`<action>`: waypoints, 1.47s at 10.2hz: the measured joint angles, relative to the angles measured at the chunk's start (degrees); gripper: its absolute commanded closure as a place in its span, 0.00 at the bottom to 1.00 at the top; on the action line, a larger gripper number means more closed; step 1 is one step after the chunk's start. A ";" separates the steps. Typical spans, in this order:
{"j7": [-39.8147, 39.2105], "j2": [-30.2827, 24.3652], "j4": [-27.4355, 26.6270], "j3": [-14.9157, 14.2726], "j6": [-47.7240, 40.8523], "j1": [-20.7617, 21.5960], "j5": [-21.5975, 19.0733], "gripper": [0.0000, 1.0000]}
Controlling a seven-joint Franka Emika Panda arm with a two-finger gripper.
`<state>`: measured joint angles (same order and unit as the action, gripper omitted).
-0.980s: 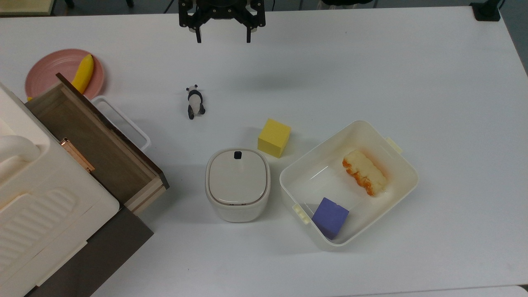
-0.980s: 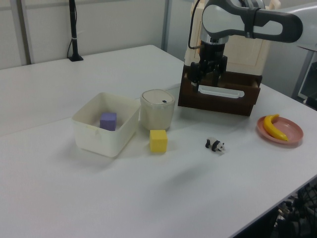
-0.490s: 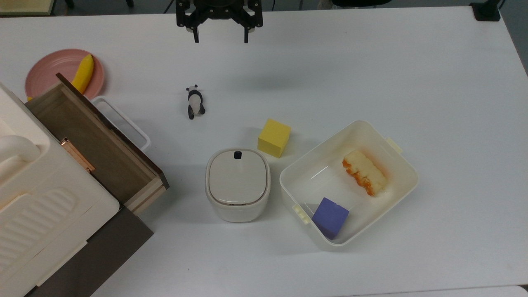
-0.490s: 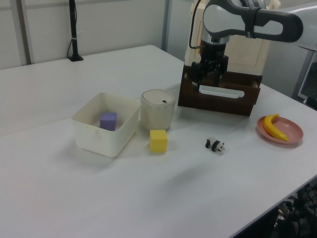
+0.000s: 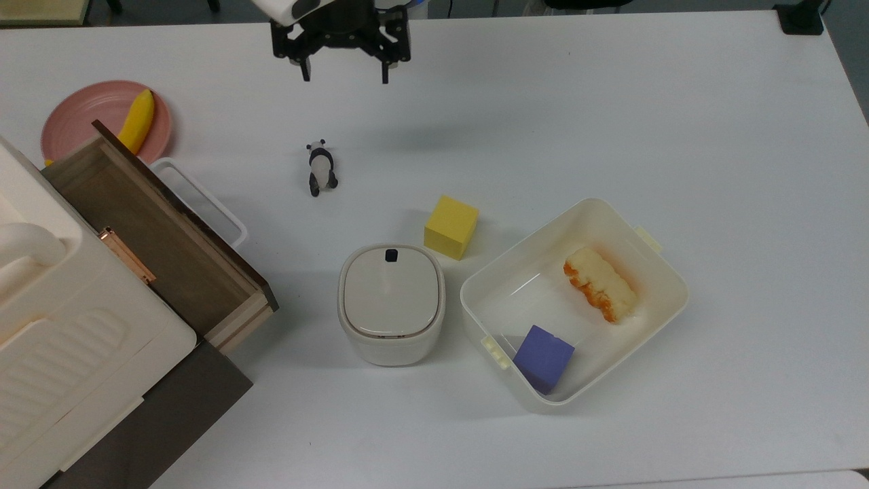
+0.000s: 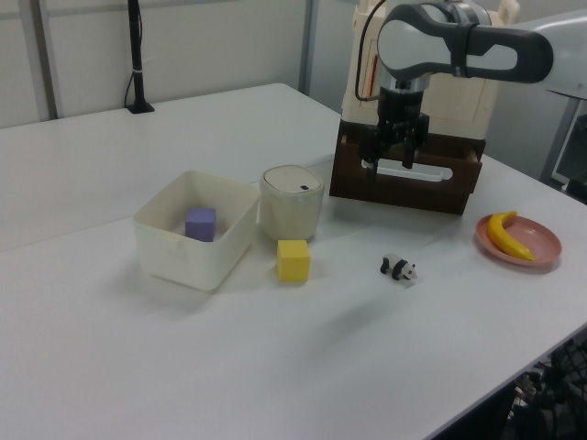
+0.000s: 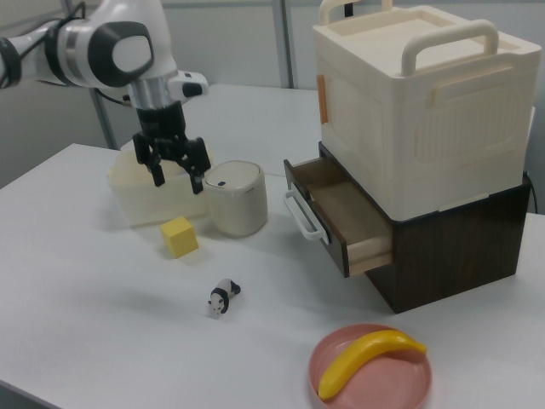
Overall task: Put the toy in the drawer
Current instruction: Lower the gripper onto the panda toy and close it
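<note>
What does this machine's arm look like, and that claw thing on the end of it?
The arm is made of smooth, rounded white segments with dark grey bands at the joints. A thin black cable loops along it in the left view. At its tip sits the pincer: a black, angular bracket ending in two slim, straight black fingers.

A yellow cube (image 5: 451, 227) sits beside a lidded pot (image 5: 392, 304); a banana (image 5: 137, 121) rests on a pink plate (image 5: 81, 115).

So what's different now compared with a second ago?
The open pincer has shifted toward the top view's left and a little down, closer to the panda toy, holding nothing. The toy, the open drawer, the yellow cube and the banana haven't moved.
</note>
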<state>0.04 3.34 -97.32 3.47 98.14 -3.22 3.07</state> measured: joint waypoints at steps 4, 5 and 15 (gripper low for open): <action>-0.05 6.77 -2.21 -0.08 -0.04 -2.98 0.00 0.00; -0.05 9.29 -3.23 -0.10 0.97 -3.90 0.00 0.00; -0.07 18.57 -5.70 -0.34 8.82 -4.89 4.29 0.79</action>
<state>-0.03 21.91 -103.02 3.14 106.96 -8.12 7.36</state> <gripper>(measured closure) 0.595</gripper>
